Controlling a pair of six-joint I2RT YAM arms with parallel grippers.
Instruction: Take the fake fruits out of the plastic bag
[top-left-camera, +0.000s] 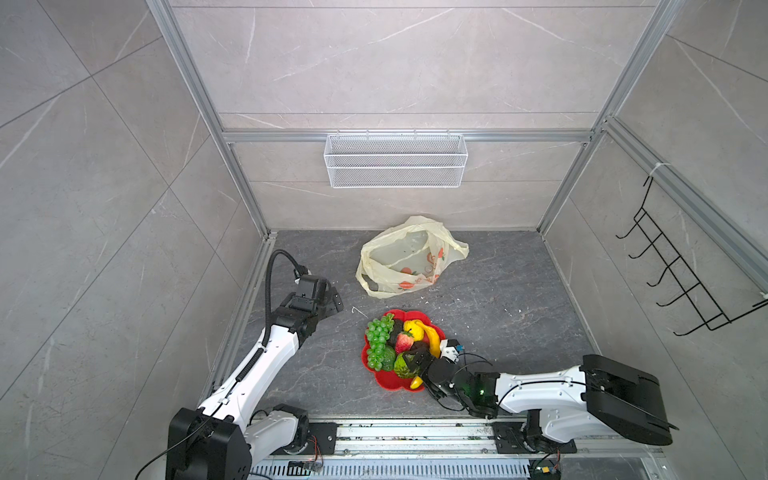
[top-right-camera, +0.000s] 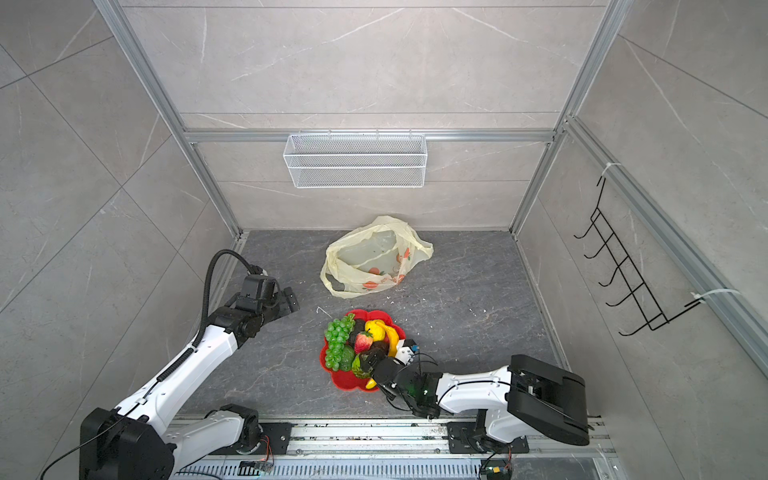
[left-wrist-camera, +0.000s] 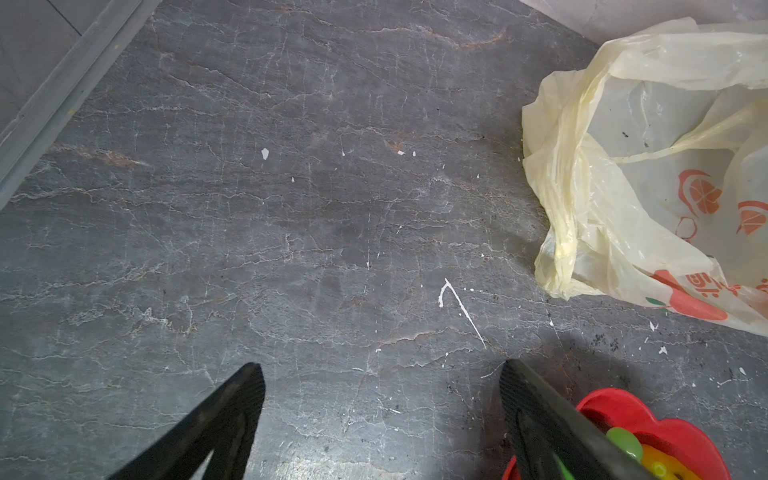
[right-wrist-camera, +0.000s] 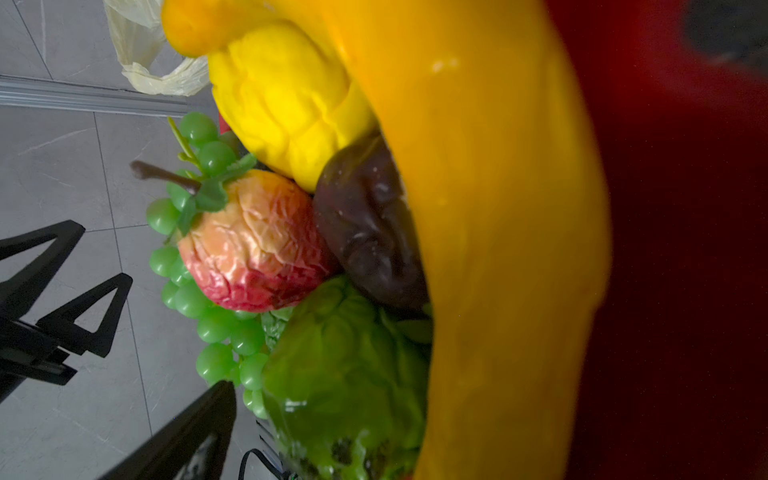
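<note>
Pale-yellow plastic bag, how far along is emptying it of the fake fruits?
Done: the crinkly pale-yellow plastic bag lies slack, seemingly empty; glossy fake fruits pile on the red flower-shaped plate. In hand: nothing; the left gripper and right gripper are open. Left: apparently nothing.

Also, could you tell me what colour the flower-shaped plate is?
The plate is red, clearest in a top view.

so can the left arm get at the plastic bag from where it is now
Probably yes. The left gripper hangs open over bare table, and the plastic bag lies off to its right with nothing between them. The red plate of fake fruits sits off that line, nearer the front.
</note>
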